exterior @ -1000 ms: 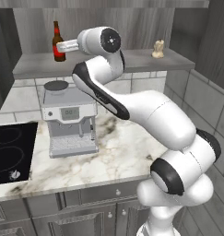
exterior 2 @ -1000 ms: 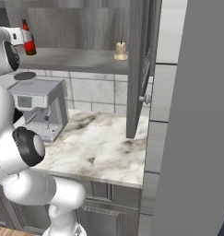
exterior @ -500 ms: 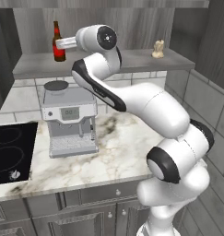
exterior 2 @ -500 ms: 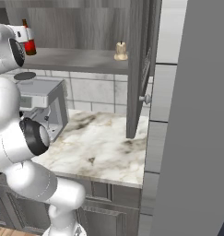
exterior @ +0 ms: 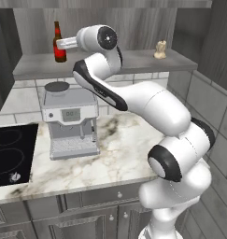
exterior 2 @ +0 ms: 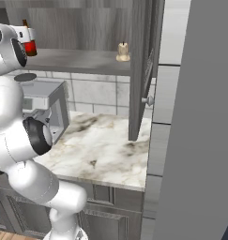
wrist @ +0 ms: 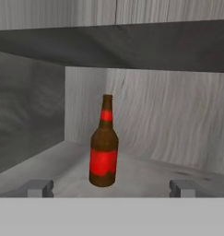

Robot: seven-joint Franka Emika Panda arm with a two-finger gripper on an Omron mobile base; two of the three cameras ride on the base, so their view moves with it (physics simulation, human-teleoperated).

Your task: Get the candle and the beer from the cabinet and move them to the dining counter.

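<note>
The gripper (wrist: 106, 188) stood spread wide inside the open cabinet (exterior: 105, 63), its two fingertips (wrist: 38, 187) far apart and holding nothing; the beer (wrist: 103, 144) stood upright on the shelf straight ahead of it, in line with the gap between the fingers but not touching either, near the cabinet's back corner; in the left base view the hand reached level toward the bottle from its right; the candle (exterior: 160, 49) sat on the same shelf well behind the hand, toward the other end; below the hand a coffee machine (exterior: 71, 120) stood on the marble worktop (exterior: 119, 154).
</note>
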